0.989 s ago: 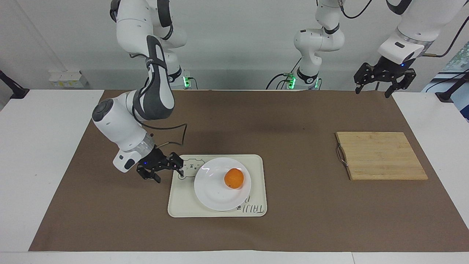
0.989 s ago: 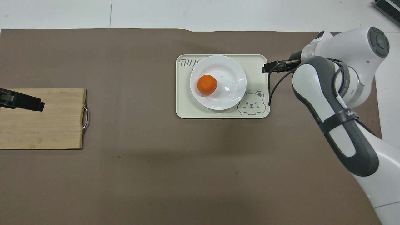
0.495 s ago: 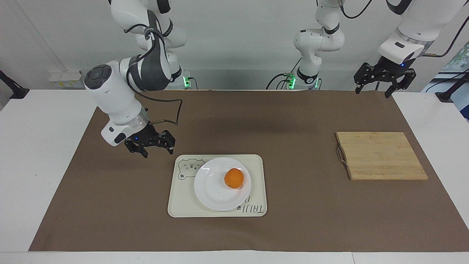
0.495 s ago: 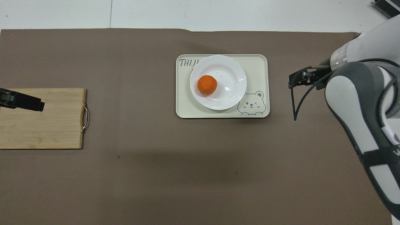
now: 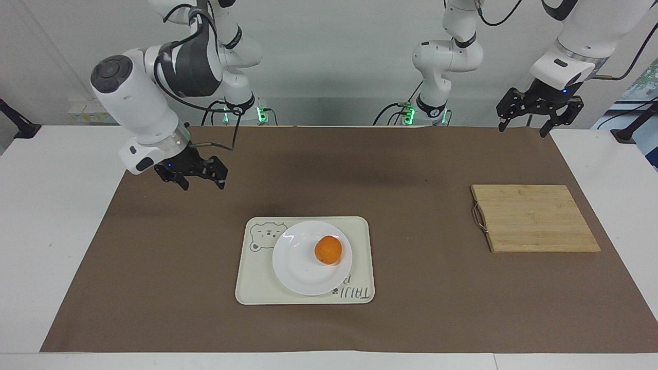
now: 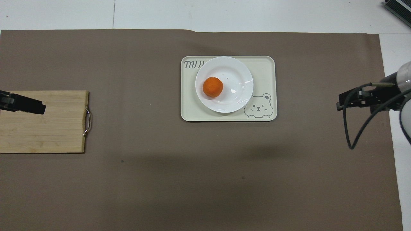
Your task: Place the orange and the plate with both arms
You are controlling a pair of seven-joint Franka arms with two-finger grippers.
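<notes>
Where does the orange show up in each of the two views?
Facing view: the orange lies on the white plate, toward the left arm's end of it.
Overhead view: the orange lies on the same plate.
Shared landmark: the cream bear tray under the plate.

You have bright, even light from above. A soft, broad shadow lies across the brown mat nearer the robots than the tray. The plate shows small glare spots. Both views are sharp.
</notes>
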